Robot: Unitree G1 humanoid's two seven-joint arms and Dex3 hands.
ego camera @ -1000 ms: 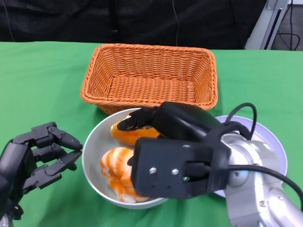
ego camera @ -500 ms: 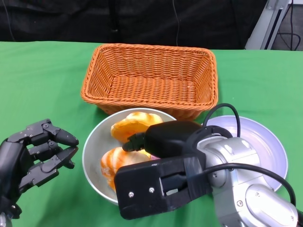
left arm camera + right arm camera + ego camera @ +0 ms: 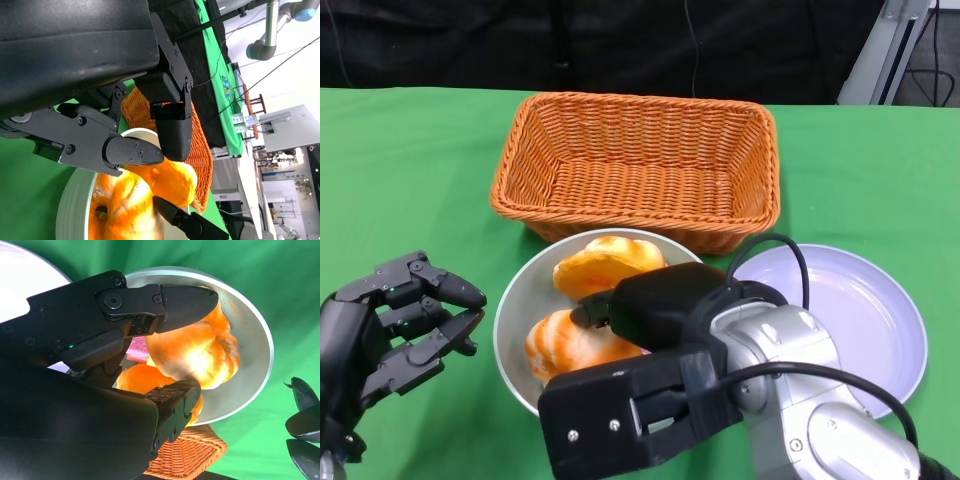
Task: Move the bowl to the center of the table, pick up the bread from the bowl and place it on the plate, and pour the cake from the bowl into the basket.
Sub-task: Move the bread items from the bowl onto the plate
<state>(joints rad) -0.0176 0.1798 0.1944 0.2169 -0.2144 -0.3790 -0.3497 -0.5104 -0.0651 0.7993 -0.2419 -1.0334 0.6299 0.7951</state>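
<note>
Head view: R fingers point(image 3: 595, 312) on bread point(image 3: 572, 345)

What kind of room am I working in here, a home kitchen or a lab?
Most likely a robotics lab: a green-covered table against a black backdrop, and the left wrist view shows another robot arm beyond.

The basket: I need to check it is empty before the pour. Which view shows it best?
The head view: the basket shows whole, its inside bare. The right wrist view catches only a corner, and the left wrist view a strip of its wall behind the fingers.
</note>
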